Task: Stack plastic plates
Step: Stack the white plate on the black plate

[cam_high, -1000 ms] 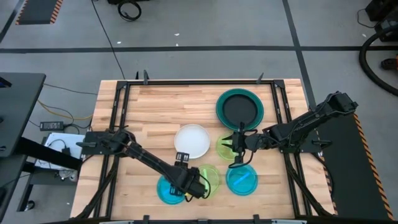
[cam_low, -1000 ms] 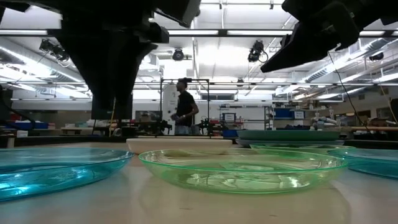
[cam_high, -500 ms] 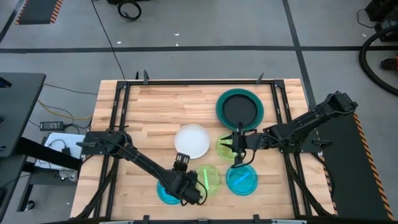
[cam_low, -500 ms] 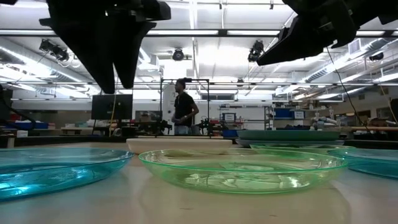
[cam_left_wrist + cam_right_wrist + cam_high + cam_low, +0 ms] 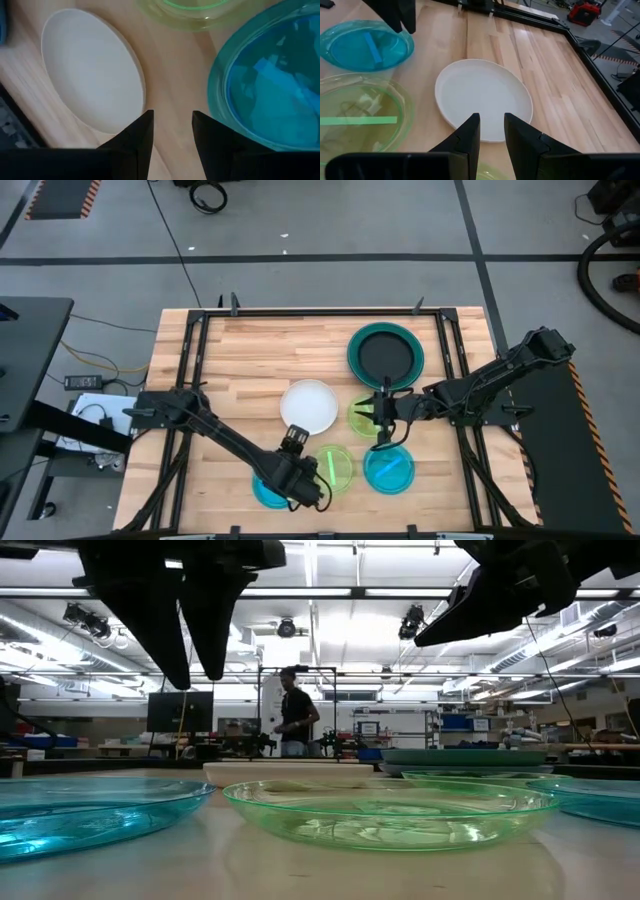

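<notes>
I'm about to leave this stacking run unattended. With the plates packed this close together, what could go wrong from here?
1. The left gripper hangs with jaws open between the white plate and the cyan plate. Coming down, it might nudge the wrong plate.
2. The right gripper hovers over a lime green plate close to the white plate. A shallow rim grab could slip.

Black plate nests in teal plate; others lie separately.
</notes>
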Robot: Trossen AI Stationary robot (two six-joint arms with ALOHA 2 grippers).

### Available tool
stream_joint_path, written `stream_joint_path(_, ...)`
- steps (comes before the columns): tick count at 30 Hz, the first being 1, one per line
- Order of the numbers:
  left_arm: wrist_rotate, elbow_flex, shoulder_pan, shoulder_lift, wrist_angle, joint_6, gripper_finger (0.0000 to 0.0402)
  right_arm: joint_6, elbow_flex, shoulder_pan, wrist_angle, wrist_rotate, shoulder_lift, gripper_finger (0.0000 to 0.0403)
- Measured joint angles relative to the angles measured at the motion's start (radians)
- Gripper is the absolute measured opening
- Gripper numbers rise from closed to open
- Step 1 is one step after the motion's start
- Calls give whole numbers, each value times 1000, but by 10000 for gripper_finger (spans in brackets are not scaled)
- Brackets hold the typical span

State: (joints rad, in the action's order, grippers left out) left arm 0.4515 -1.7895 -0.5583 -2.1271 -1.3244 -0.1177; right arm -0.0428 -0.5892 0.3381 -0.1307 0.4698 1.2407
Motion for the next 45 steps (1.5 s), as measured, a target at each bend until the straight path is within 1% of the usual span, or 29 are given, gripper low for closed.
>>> stream_joint_path(3,4,115,3,68,69,20,142,13,0,0,0,0,0,98)
stream_joint_path(9,19,254,51,181,169,44,142,21,0,0,-4,0,0,98)
stream_joint_path(13,-15,337,81,221,279,77,142,46,0,0,13,-1,0,98)
stream_joint_path(15,-49,368,87,226,331,105,142,69,0,0,25,0,0,98)
stream_joint_path(20,-60,434,118,226,403,170,142,106,0,1,33,-30,0,98)
stream_joint_path(26,-60,475,171,226,486,321,142,164,0,12,28,-82,0,98)
stream_joint_path(30,-164,502,234,226,513,382,142,207,0,36,27,-116,0,98)
stream_joint_path(36,-207,523,296,226,563,484,142,252,0,85,28,-92,0,98)
stream_joint_path(41,-346,523,347,225,565,497,141,283,0,114,34,-56,0,98)
stream_joint_path(45,-362,523,366,216,564,520,141,299,0,130,35,-42,0,98)
